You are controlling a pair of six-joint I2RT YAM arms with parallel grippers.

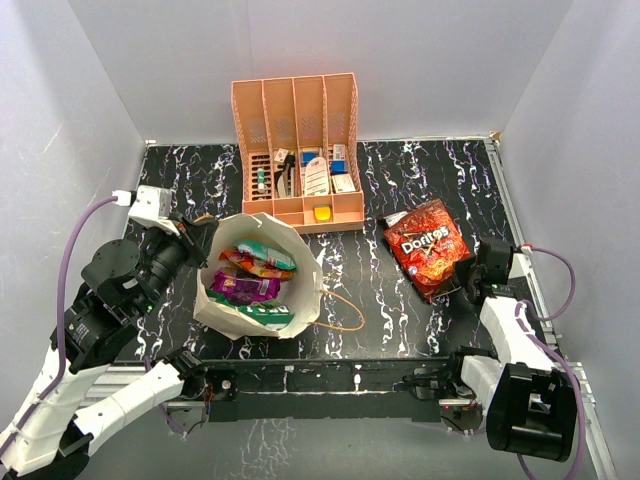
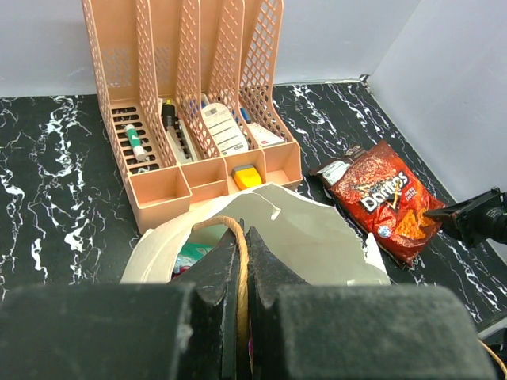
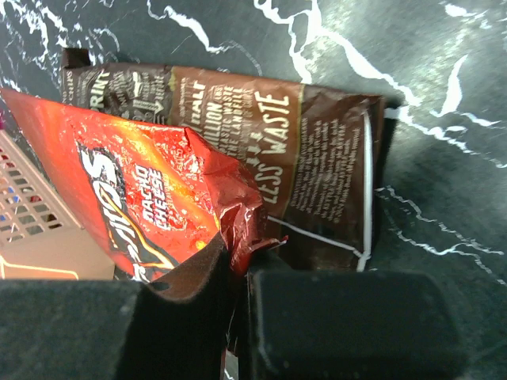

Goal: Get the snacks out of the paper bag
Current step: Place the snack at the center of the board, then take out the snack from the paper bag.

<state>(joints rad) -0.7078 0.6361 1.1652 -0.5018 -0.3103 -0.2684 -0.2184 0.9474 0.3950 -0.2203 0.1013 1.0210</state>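
Left gripper (image 2: 242, 252): fingers pressed together on the brown cord handle (image 2: 234, 226) at the rim of the paper bag (image 1: 305, 300). The bag sits on the black marbled table (image 1: 400, 315), left of centre, just in front of the peach organizer (image 1: 297, 150), its mouth open to the top camera. I count four packets inside: teal-white (image 1: 266, 249), orange (image 1: 252, 266), purple (image 1: 244, 288), green (image 1: 266, 314). The red Doritos bag (image 1: 427, 247) lies on top of a dark brown packet on the table, right of the paper bag and apart from it. Right gripper (image 3: 238, 269) pinches its crumpled edge.
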